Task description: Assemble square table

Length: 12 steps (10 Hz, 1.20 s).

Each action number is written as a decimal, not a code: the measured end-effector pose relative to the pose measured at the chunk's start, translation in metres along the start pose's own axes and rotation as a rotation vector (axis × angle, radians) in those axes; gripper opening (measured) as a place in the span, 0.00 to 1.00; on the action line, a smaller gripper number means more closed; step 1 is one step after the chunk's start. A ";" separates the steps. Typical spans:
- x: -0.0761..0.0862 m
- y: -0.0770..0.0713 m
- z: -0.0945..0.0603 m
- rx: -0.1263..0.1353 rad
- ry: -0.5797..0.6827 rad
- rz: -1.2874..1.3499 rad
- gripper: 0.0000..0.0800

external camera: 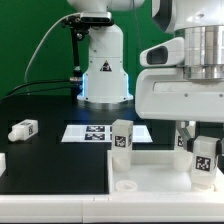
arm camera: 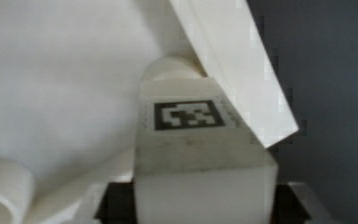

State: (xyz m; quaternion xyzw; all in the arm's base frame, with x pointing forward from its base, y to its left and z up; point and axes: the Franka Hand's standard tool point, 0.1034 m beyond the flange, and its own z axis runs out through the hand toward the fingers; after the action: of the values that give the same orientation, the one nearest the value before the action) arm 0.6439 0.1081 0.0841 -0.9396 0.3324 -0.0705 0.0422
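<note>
The square table's white slab (external camera: 150,168) lies at the front on the exterior view's right, also seen in the wrist view (arm camera: 51,90). A chunky white leg (external camera: 206,160) with a black-and-white tag stands upright at the slab's right end. My gripper (external camera: 201,148) comes down over this leg. In the wrist view the leg (arm camera: 190,120) fills the gap of my gripper (arm camera: 206,202), with the dark fingers (arm camera: 119,203) pressed against its two sides. A slanted raised rim of the slab (arm camera: 229,60) runs just beyond the leg.
A second tagged leg (external camera: 122,138) stands upright in the slab's far left corner. A third leg (external camera: 22,128) lies on the black table at the exterior view's left. The marker board (external camera: 92,132) lies in front of the robot base (external camera: 103,75).
</note>
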 end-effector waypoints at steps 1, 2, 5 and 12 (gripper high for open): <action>-0.001 0.001 0.000 -0.002 -0.002 0.177 0.37; 0.000 0.004 0.000 0.005 -0.019 0.358 0.37; 0.001 0.006 0.001 0.007 -0.081 0.711 0.37; -0.005 0.003 0.001 0.024 -0.070 -0.055 0.81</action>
State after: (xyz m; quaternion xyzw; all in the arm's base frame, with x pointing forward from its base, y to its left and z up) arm 0.6387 0.1090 0.0820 -0.9497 0.3036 -0.0426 0.0632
